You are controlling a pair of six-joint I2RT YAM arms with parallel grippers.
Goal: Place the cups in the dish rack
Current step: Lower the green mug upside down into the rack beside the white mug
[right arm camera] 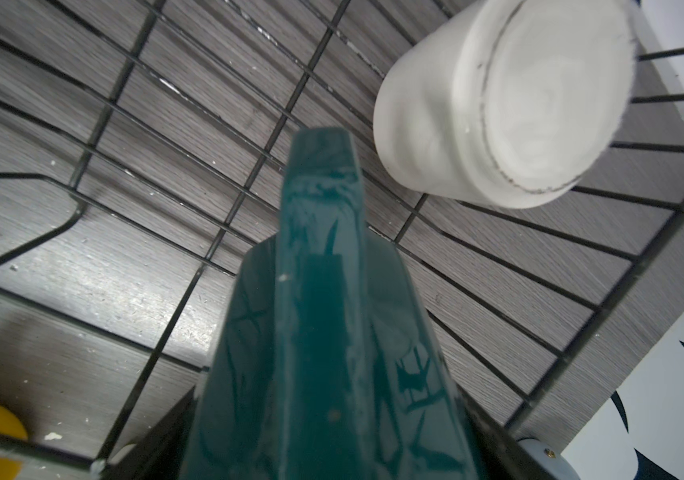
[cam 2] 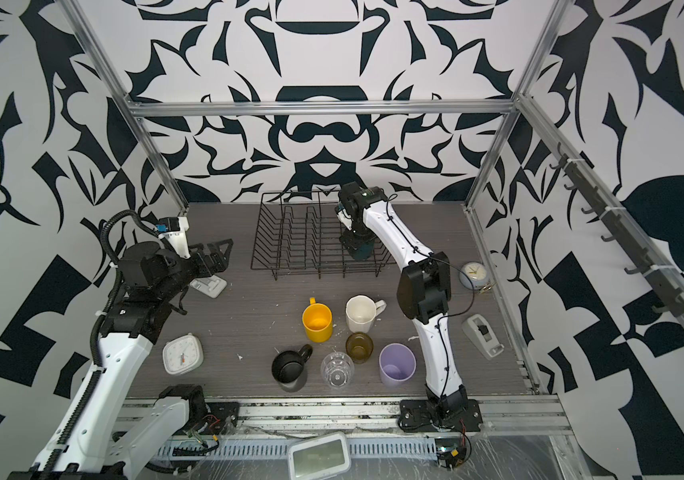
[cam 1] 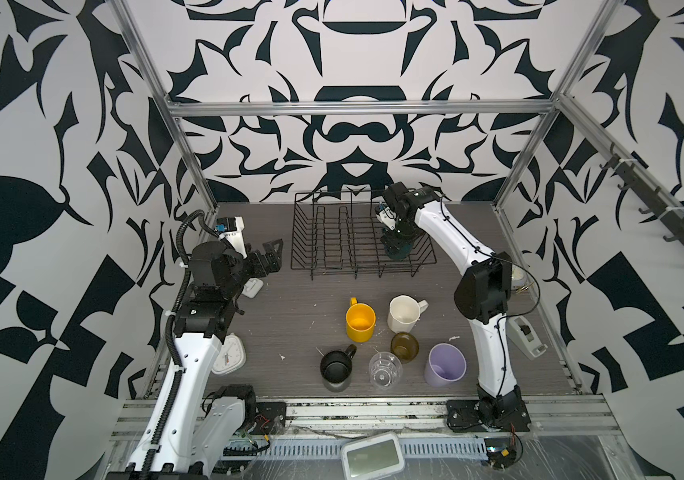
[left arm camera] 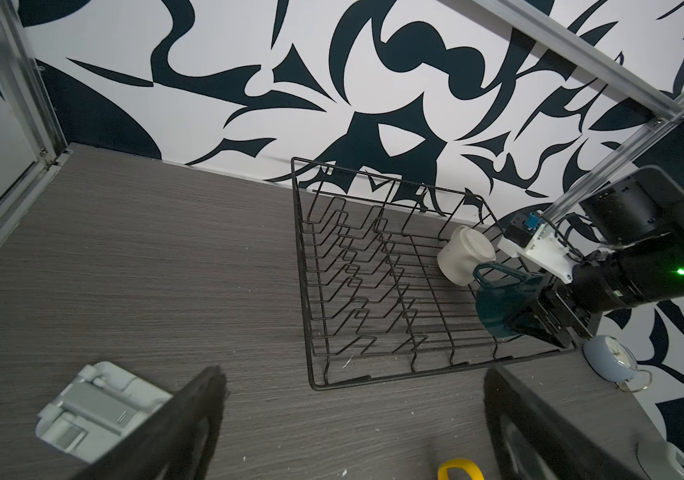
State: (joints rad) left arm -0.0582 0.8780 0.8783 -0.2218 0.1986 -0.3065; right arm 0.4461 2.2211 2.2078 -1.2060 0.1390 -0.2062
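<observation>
teal mug handle toward white mug

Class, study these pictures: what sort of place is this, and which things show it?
Probably a robot testing cell, not a kitchen: a silver aluminium frame, black-and-white patterned wall panels, and white-and-black robot arms mounted on a metal rail.

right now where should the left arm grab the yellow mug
Probably its left rim wall, from above, one of the fingers inside: the yellow mug stands upright, mouth open, handle toward the dish rack, with the white mug close on its right.
</observation>
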